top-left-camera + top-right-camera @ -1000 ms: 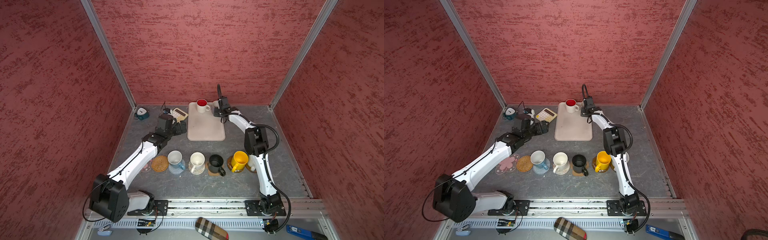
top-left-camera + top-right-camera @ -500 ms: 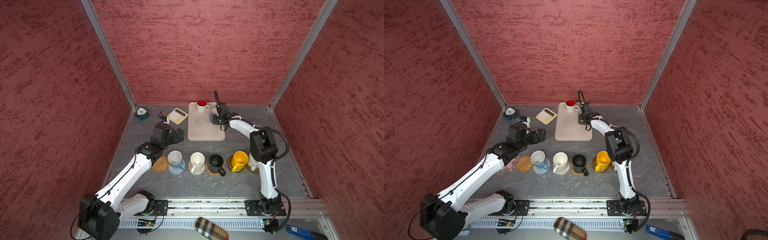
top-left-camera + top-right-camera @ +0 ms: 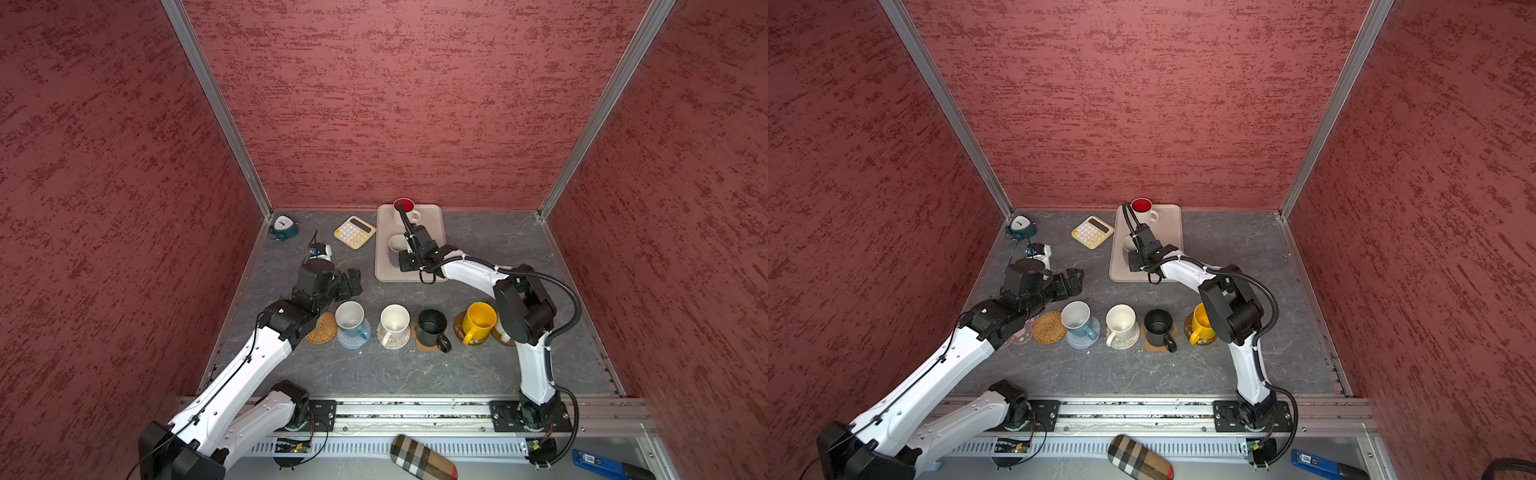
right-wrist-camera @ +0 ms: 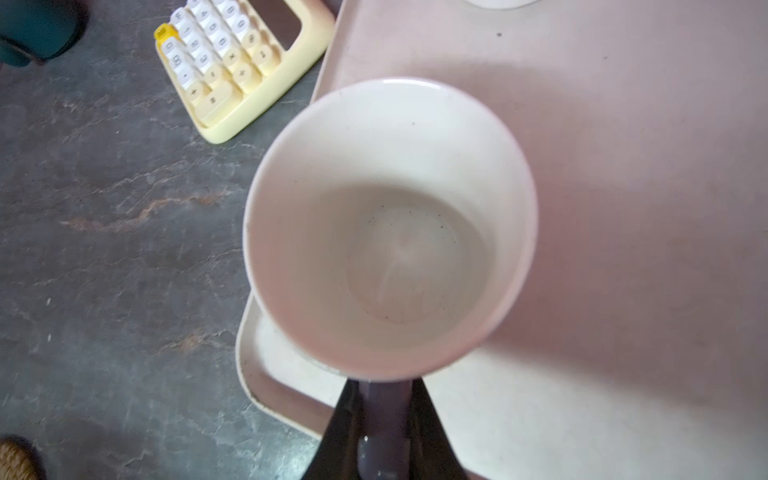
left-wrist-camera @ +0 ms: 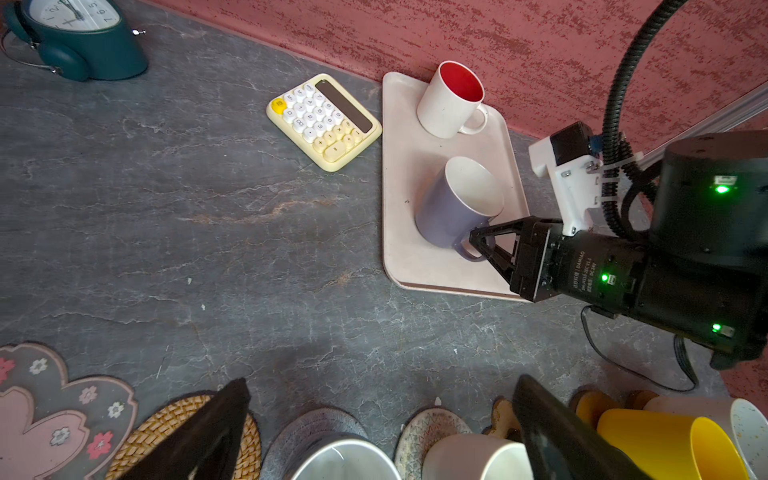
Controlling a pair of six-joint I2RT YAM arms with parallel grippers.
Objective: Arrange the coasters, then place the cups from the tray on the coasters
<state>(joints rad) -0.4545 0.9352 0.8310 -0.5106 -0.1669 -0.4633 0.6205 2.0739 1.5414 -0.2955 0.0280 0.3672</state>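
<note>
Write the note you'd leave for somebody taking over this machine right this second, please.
Left tool: open, empty, hovering behind the row.
Right tool: shut on the handle of the lavender ceramic mug, held tilted over the beige rectangular tray.
Done: blue ceramic mug, cream mug, black mug, yellow mug stand on coasters in a row; a white mug sits partly hidden by the right arm.
Left: the lavender mug and the white mug with red inside, on the tray, need the bare woven tan round coaster and pink flower-shaped coaster.
</note>
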